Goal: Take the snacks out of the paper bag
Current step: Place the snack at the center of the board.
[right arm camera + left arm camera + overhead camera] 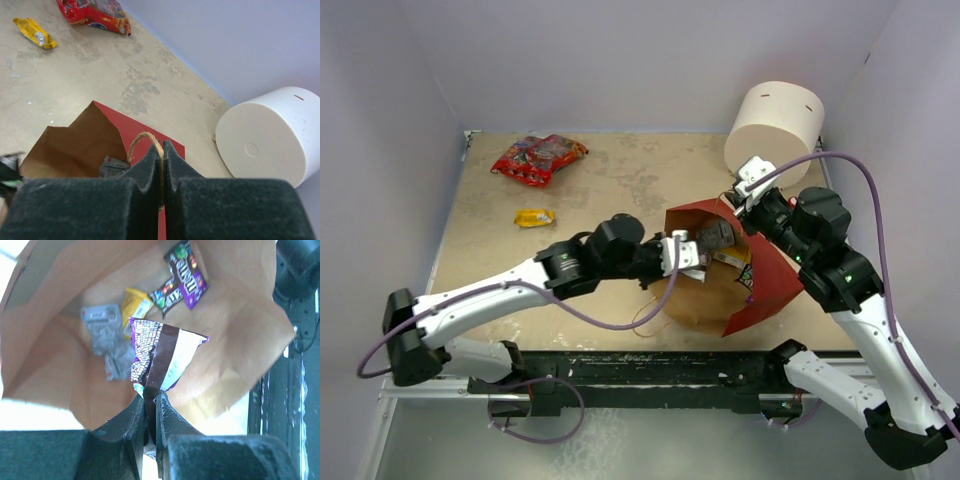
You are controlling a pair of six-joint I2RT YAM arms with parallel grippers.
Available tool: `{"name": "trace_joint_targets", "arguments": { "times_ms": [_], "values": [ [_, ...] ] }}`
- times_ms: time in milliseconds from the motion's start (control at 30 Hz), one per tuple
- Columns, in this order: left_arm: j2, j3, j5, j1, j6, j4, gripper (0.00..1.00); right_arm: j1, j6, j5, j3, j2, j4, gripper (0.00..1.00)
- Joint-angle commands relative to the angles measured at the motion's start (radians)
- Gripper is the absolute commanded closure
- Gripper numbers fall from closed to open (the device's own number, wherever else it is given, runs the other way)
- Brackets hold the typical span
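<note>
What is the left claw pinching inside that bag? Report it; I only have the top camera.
Observer: The left claw is shut on one end of a brown-and-white candy packet.
Operator: List what else lies in there.
Observer: An M&M's packet, a yellow wrapper and a crinkled silver-grey packet lie on the tan inside of the paper bag.
</note>
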Motion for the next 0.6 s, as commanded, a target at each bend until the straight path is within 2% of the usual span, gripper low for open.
{"name": "trace_joint_targets", "arguments": {
  "times_ms": [0,100,167,267,367,467,567],
  "values": [
    [-0.157,-0.051,-0.145,0.006,-0.047,-0.189,0.94,0.001,0.022,-0.01,-0.015,-0.009,0.104,1.0],
    [-0.244,-0.073,-0.342,0.029,-0.021,-0.318,0.96,0.001,0.023,-0.005,-0.024,-0.014,0.114,1.0],
    [-0.287,-0.097,-0.441,0.086,0.027,-0.374,0.98,0.001,0.025,-0.001,-0.033,-0.022,0.117,1.0],
    [-0.333,-0.174,-0.568,0.189,0.128,-0.364,1.0,0.002,0.039,-0.001,-0.054,-0.04,0.118,1.0],
    [-0.284,-0.268,-0.72,0.302,0.221,-0.297,1.0,0.002,0.049,-0.009,-0.062,-0.047,0.105,1.0],
    [-0.208,-0.291,-0.607,0.483,0.26,-0.204,1.0,0.002,0.054,-0.017,-0.058,-0.045,0.089,1.0],
    [-0.109,-0.304,-0.52,0.616,0.291,-0.069,1.0,0.002,0.05,-0.039,-0.042,-0.029,0.075,1.0]
  ]
}}
